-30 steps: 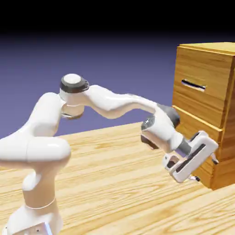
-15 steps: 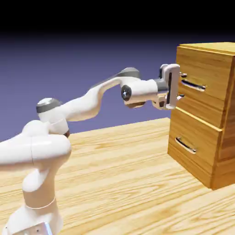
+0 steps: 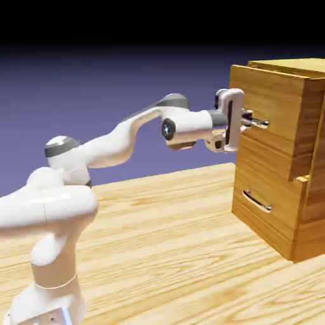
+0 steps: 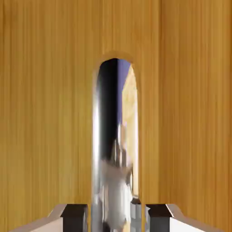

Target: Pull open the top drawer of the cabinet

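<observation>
My tool is clamped on the silver handle of the top drawer; this drawer stands slightly out from the front of the cabinet; the lower drawer is under it, closed in the cabinet; the worktop carries the cabinet.

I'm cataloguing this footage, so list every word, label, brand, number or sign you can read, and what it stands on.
No readable text on the cabinet, its drawers or handles.
None readable on the gripper either.
The arm's base shows small dark marks, too small to read.
</observation>
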{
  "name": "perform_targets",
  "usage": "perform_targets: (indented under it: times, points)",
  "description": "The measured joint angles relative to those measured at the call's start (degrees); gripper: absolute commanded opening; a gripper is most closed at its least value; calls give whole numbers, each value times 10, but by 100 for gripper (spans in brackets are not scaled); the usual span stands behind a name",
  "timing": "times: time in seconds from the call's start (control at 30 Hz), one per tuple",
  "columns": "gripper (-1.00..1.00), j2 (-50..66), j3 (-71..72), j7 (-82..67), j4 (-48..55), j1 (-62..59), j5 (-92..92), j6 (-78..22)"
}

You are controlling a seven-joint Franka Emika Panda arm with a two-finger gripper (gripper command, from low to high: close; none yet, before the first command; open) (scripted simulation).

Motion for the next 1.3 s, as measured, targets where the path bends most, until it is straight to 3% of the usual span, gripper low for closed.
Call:
perform_targets:
  times: [0.4, 1.07, 1.3]
  points:
    - [-100, -13, -20, -44, -219, 236, -59, 8]
    - [-100, -399, -95, -541, -116, 317, 112, 166]
    - [-100, -381, -184, -595, -194, 461, 122, 216]
